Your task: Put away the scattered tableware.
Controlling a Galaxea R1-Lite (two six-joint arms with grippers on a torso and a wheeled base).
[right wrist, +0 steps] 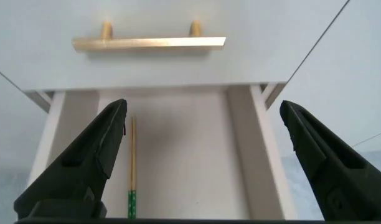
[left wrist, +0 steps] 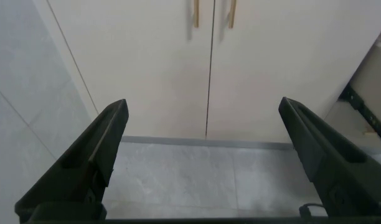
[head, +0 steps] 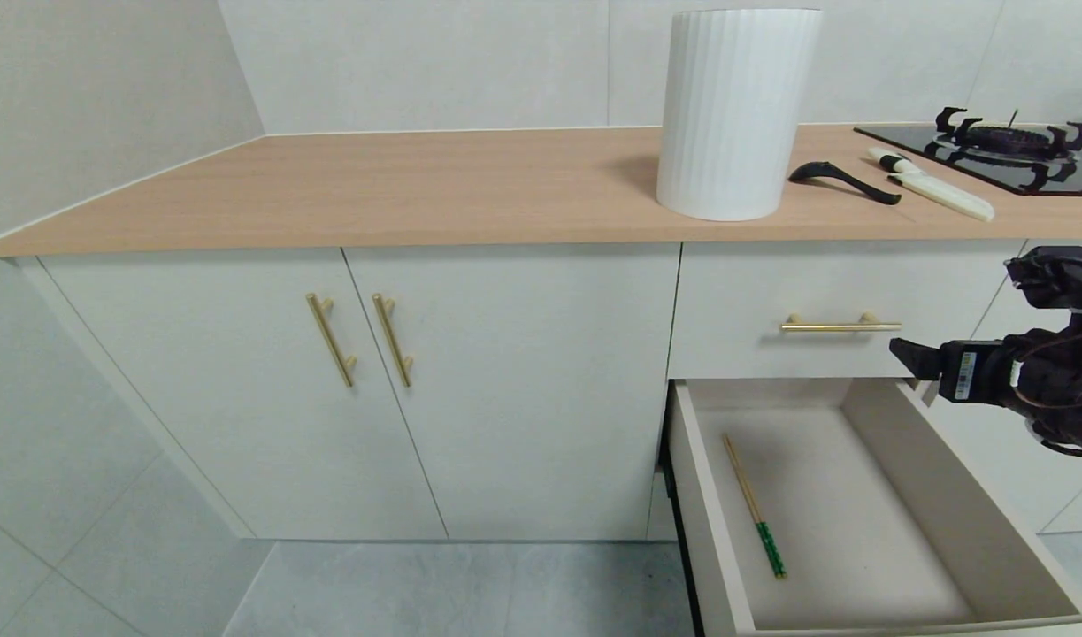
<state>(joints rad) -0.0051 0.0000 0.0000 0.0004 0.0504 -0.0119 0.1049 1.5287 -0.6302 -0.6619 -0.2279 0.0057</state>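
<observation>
A pair of wooden chopsticks (head: 753,504) with green ends lies along one side of the open lower drawer (head: 709,495). A black spoon (head: 846,180) and a white knife (head: 934,186) lie on the wooden countertop (head: 372,186) to the right of a tall white ribbed container (head: 735,111). My right gripper (head: 914,358) hovers open and empty above the drawer's right wall, below the upper drawer's gold handle (head: 840,326). The right wrist view shows the right gripper (right wrist: 202,109) over the chopsticks (right wrist: 132,162) and the drawer (right wrist: 246,143). My left gripper (left wrist: 203,106) hangs open and empty over the floor, facing the cabinet doors.
A black gas hob (head: 1009,146) takes the counter's far right end. Two cabinet doors with gold handles (head: 330,339) stand shut left of the drawers. A grey tiled floor (head: 461,593) lies in front of them. The open drawer juts out into the floor space.
</observation>
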